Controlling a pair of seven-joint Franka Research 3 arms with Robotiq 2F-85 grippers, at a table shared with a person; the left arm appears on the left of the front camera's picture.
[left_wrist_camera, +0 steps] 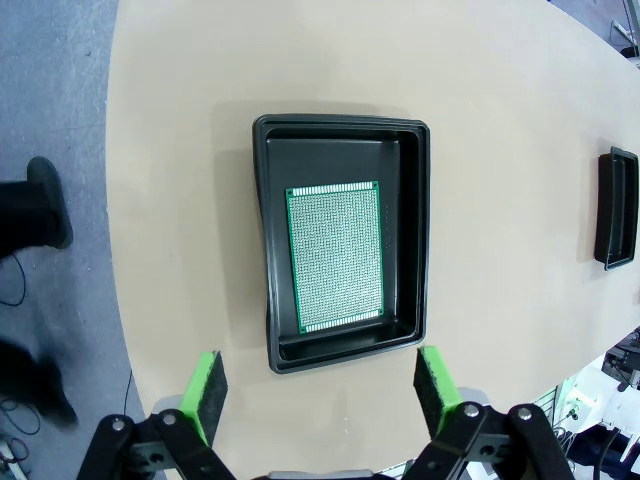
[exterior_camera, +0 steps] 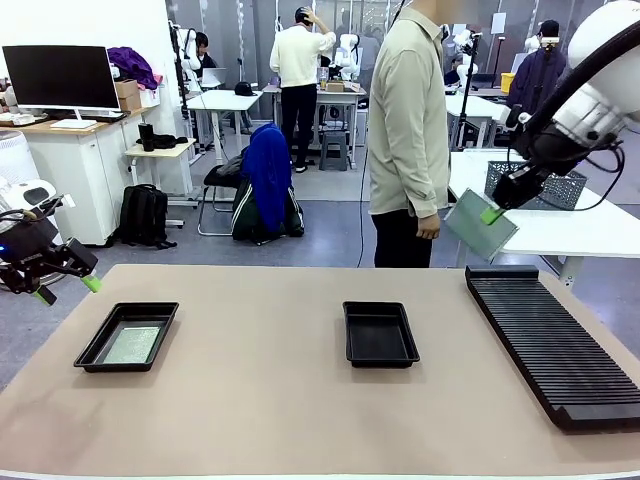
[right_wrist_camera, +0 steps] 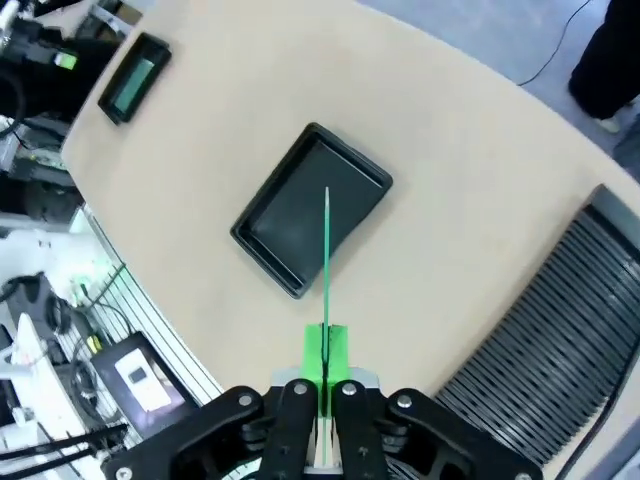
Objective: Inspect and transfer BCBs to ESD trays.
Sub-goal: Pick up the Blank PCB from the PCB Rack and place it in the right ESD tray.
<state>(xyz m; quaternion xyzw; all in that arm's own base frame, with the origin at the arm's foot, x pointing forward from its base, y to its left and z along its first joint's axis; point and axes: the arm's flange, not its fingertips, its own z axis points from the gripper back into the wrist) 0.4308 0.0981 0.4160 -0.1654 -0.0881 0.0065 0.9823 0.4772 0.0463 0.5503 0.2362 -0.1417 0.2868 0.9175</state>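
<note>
**A:** Entry one, right arm. What does it carry?

**B:** The right gripper [exterior_camera: 492,213] has its green pads pinched on one edge of a thin green rectangular circuit board [exterior_camera: 478,225] with a pale speckled face. The board hangs tilted in the air, high above and to the right of the shallow black plastic empty tray [exterior_camera: 380,335] at mid-table.

**A:** And through the right wrist camera?

**B:** That board shows edge-on, a thin green line, with the empty tray lying beyond it.

**A:** Entry two, left arm.

**B:** The left gripper [exterior_camera: 68,288] has its jaws spread wide with nothing between the pads. It hangs raised, well left of the empty tray.

**A:** What is under it?

**B:** A second black tray [left_wrist_camera: 340,122] of the same make sits well left of the empty tray. A second green board [left_wrist_camera: 335,255] lies flat on its floor, off-centre and closer to one short wall.

**A:** Anything else on the beige table [exterior_camera: 260,410]?

**B:** A long black ribbed slotted rack [exterior_camera: 550,340] lies to the right of the empty tray. A person in a pale shirt [exterior_camera: 405,120] stands beyond the empty tray at the far side, one hand hanging near the raised board but apart from it.
</note>
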